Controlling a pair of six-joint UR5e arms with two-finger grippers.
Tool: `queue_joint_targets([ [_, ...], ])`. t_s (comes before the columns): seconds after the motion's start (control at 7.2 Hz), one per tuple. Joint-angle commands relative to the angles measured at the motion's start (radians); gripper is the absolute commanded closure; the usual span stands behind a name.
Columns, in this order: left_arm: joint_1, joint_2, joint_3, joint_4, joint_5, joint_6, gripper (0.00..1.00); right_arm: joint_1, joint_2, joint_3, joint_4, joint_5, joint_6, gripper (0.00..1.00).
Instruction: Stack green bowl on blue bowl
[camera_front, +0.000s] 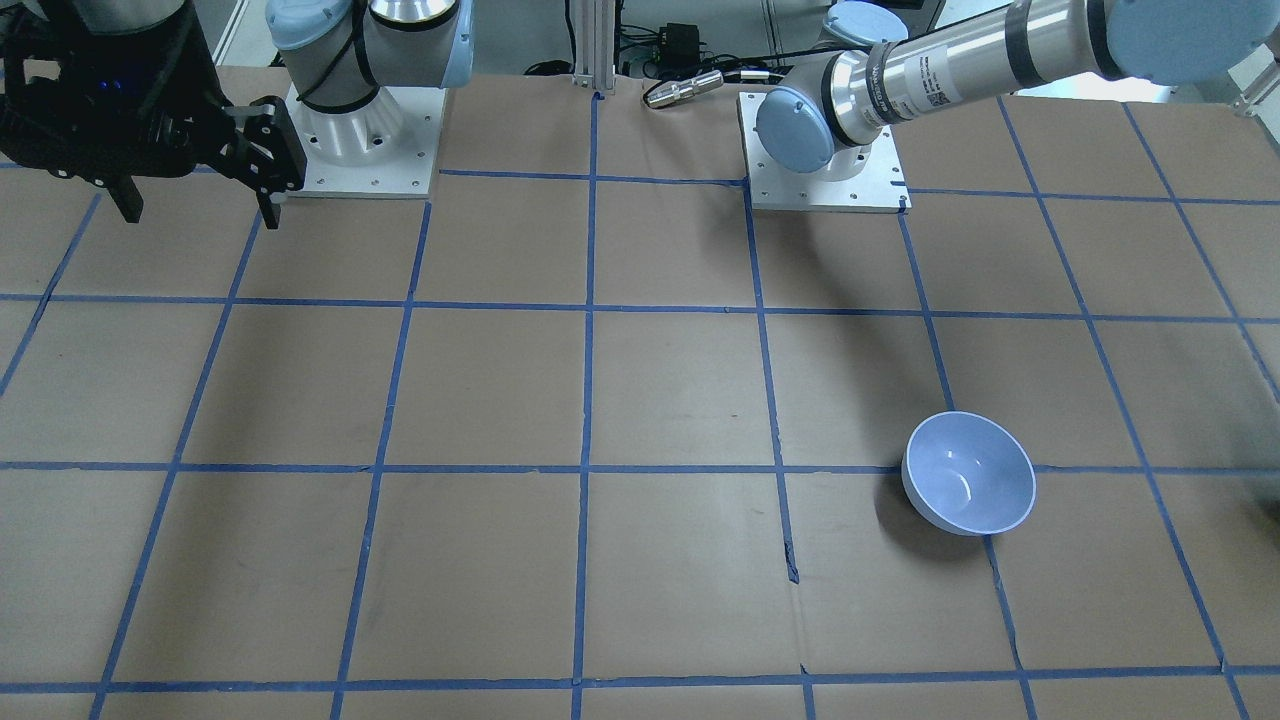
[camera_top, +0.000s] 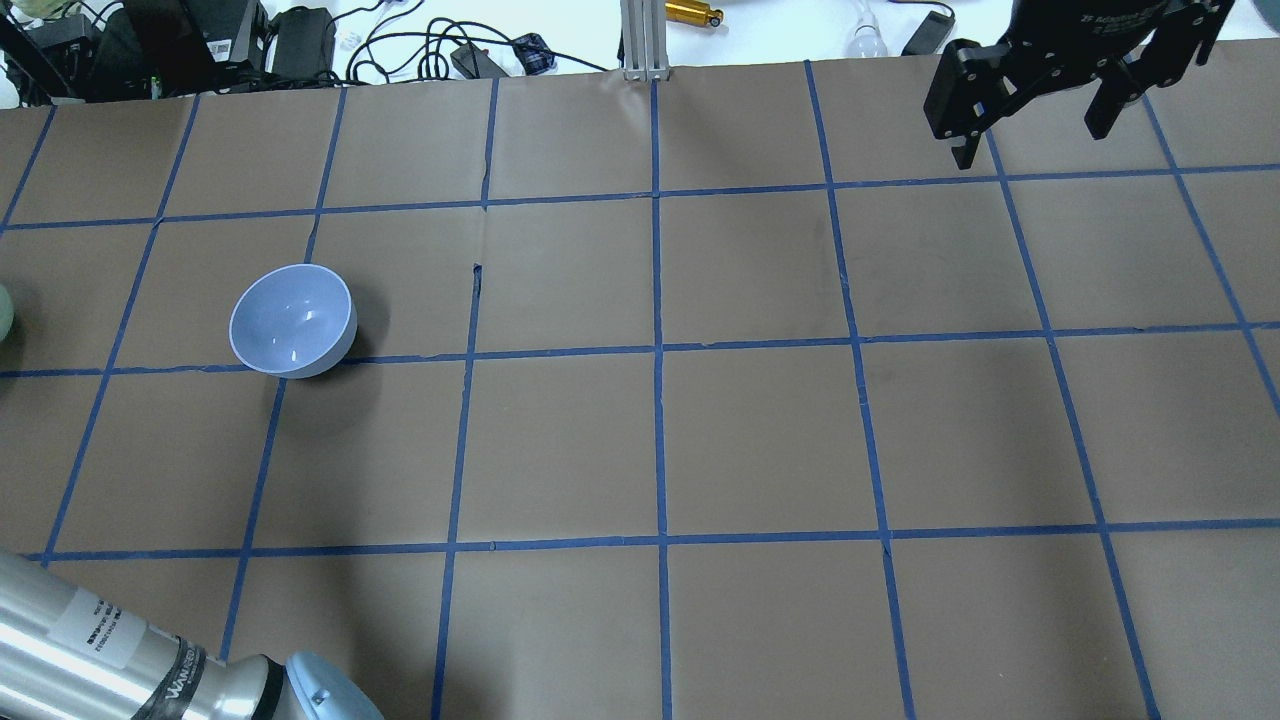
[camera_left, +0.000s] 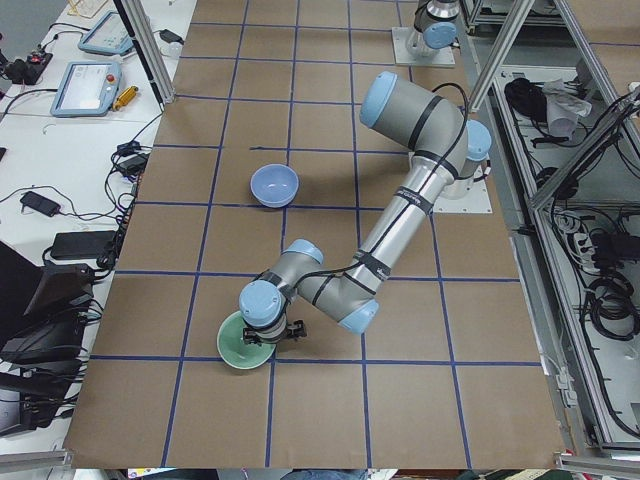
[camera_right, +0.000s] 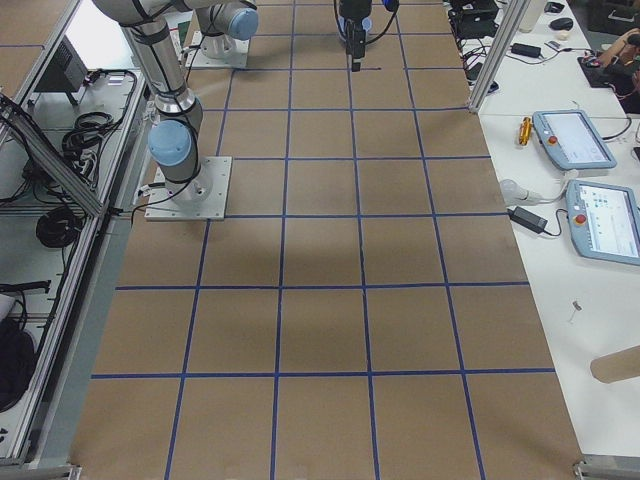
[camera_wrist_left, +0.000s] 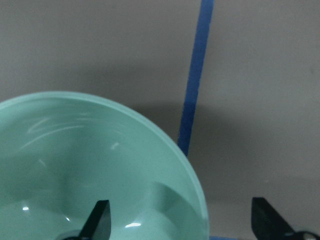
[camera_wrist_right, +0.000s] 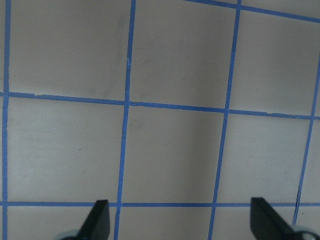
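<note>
The green bowl fills the lower left of the left wrist view. It also shows in the exterior left view near the table's left end, and as a sliver at the overhead view's left edge. My left gripper is open and low over the bowl's rim, with one finger inside the bowl and the other outside. The blue bowl stands upright and empty about two grid squares away, also seen in the front-facing view. My right gripper is open and empty, raised at the far right.
The table is brown paper with a blue tape grid. Cables and power bricks lie beyond the far edge. The left arm's tube crosses the near left corner. The arm base plates sit at the robot's side.
</note>
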Motion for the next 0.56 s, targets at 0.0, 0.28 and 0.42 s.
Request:
queue_joint_targets([
  [0.0, 0.001, 0.002, -0.010, -0.004, -0.001, 0.011, 0.20, 0.000, 0.000, 0.000, 0.000, 0.000, 0.000, 0.00],
  [0.28, 0.001, 0.004, -0.018, -0.001, -0.008, 0.039, 0.29, 0.000, 0.000, 0.000, 0.000, 0.000, 0.000, 0.00],
  [0.42, 0.001, 0.004, -0.018, 0.002, -0.008, 0.039, 0.42, 0.000, 0.000, 0.000, 0.000, 0.000, 0.000, 0.00],
])
